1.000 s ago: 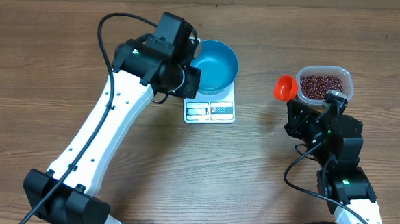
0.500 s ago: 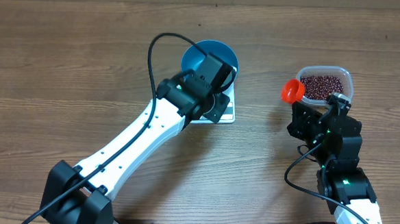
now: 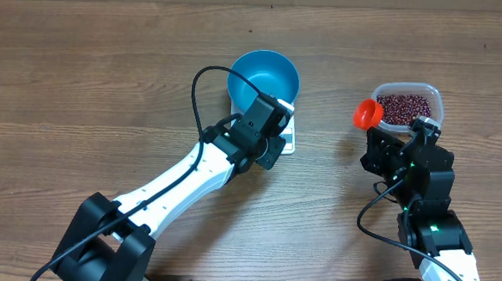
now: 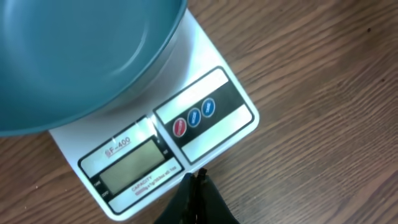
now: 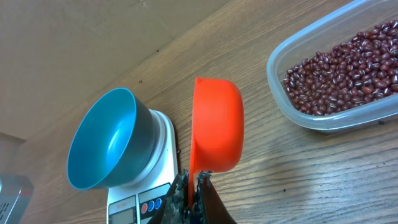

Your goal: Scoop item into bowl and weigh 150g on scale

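Observation:
The blue bowl point(image 3: 264, 79) stands empty on the white scale point(image 3: 289, 141), whose display and three buttons show in the left wrist view. My left gripper point(image 3: 266, 140) is shut with nothing in it. Its tips point(image 4: 194, 177) hover over the scale's point(image 4: 211, 68) front edge, just below the buttons, with the bowl point(image 4: 74, 56) behind. My right gripper point(image 5: 194, 182) is shut on the handle of an orange scoop point(image 5: 216, 124). The scoop point(image 3: 366, 114) hangs on its side left of the beans point(image 5: 348, 65); its inside is hidden.
The beans lie in a clear plastic tub point(image 3: 437, 97) at the right, just behind my right arm. My left arm crosses the table from the bottom left and covers most of the scale. Bare wood lies between the scale and the tub.
My left arm swung right from beside the bowl and came down over the scale's front edge. The right arm nudged the scoop slightly toward the tub, then held still.

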